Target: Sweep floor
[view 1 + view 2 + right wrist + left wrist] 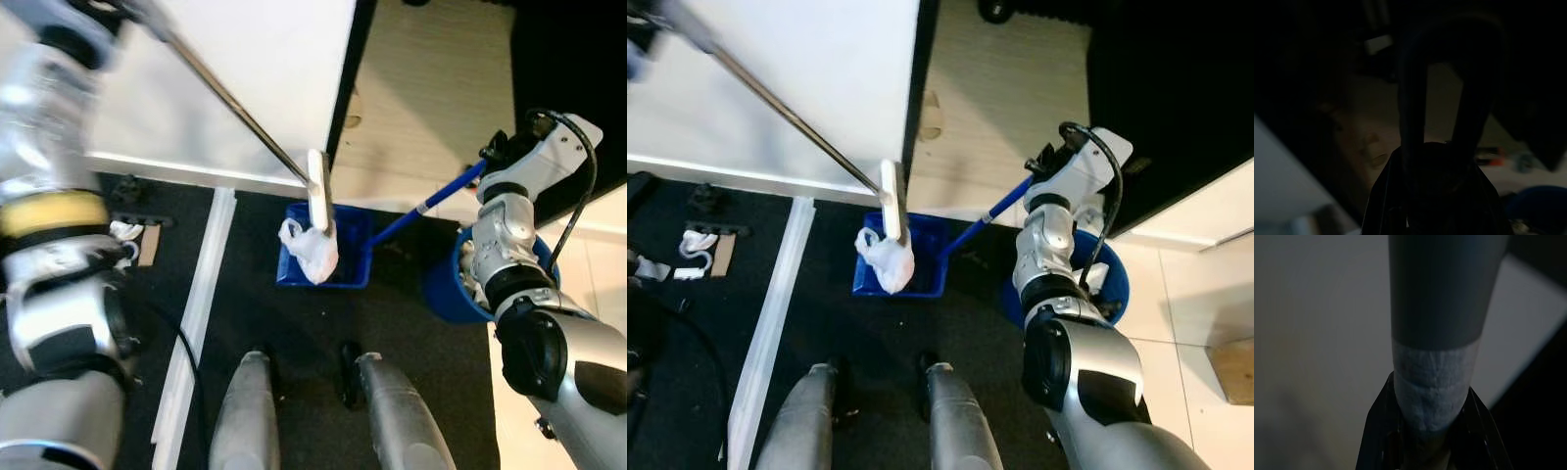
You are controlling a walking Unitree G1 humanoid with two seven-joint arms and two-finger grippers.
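The left gripper [1422, 431] is clamped on the broom pole [230, 103], its two black fingers [1378, 431] pressed to either side of a pale taped band on the grey shaft in the left wrist view. From the upper left of the head views the pole slants down to a white broom head [319, 191], which stands at the far edge of a blue dustpan [355, 257] on the black floor mat [294, 323]. A crumpled white plastic bag [312, 250] lies in the pan, touching the foot of the broom head. The dustpan's blue handle [431, 204] rises toward the right gripper [1043, 162], which sits at its upper end; the right wrist view is very dark (only a dark looped shape between the black fingers can be made out), so I cannot tell whether that pincer is closed on the handle or merely beside it. Just beside the right arm stands a blue bucket [1117, 279]. A white strip [196, 313] runs along the mat to the left of the robot's legs [323, 416], and small white scraps [696, 253] lie near the mat's left edge.
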